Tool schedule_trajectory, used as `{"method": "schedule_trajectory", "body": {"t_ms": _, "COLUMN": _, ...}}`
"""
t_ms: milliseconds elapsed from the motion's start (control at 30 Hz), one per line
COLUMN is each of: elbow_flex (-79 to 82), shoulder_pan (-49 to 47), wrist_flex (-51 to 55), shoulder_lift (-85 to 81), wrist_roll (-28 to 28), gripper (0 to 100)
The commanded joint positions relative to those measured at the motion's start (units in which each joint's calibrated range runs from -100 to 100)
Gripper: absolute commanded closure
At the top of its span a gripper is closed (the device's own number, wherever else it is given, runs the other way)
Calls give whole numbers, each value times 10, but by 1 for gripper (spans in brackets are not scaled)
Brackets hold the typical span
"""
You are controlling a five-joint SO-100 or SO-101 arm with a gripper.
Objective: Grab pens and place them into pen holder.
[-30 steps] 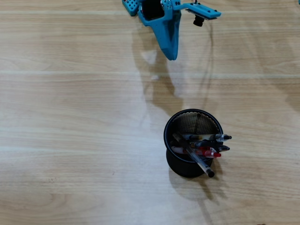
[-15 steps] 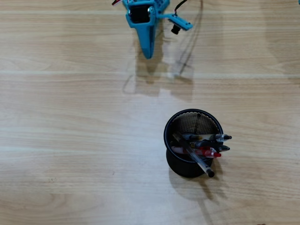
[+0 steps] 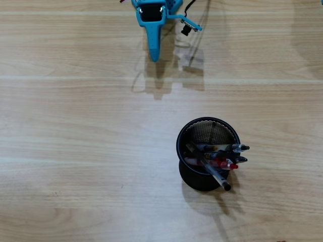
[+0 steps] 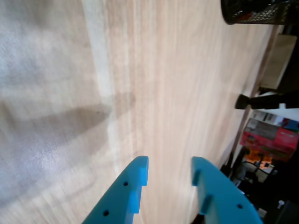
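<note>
4 pens already stand in the black mesh pen holder, lower right of centre in the overhead view on the bare wooden table. The blue gripper, top centre, is parted and empty. The task looks finished.

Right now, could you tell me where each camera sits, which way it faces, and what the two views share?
Overhead view: fixed above, looking straight down on the wooden table; the blue end effector enters at the top edge.
Wrist view: rides on the arm, looking forward low across the table; both fingers of the open, empty end effector show at the bottom.
Shared: the pen holder, far from the end effector.
</note>
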Motion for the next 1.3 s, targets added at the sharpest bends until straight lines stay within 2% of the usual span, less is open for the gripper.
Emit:
{"method": "schedule_trajectory", "body": {"t_ms": 0, "elbow_flex": 2, "shoulder_pan": 20, "wrist_flex": 61, "shoulder_lift": -48, "wrist_roll": 6, "gripper": 94}}
{"method": "schedule_trajectory", "body": {"t_ms": 133, "elbow_flex": -7, "shoulder_pan": 20, "wrist_flex": 97, "shoulder_lift": -47, "wrist_roll": 10, "gripper": 98}}
{"method": "schedule_trajectory", "body": {"t_ms": 267, "elbow_flex": -17, "shoulder_pan": 19, "wrist_flex": 128, "shoulder_lift": -47, "wrist_roll": 37, "gripper": 98}}
{"method": "schedule_trajectory", "body": {"t_ms": 1267, "elbow_flex": -18, "shoulder_pan": 22, "wrist_flex": 126, "shoulder_lift": -46, "wrist_roll": 37, "gripper": 98}}
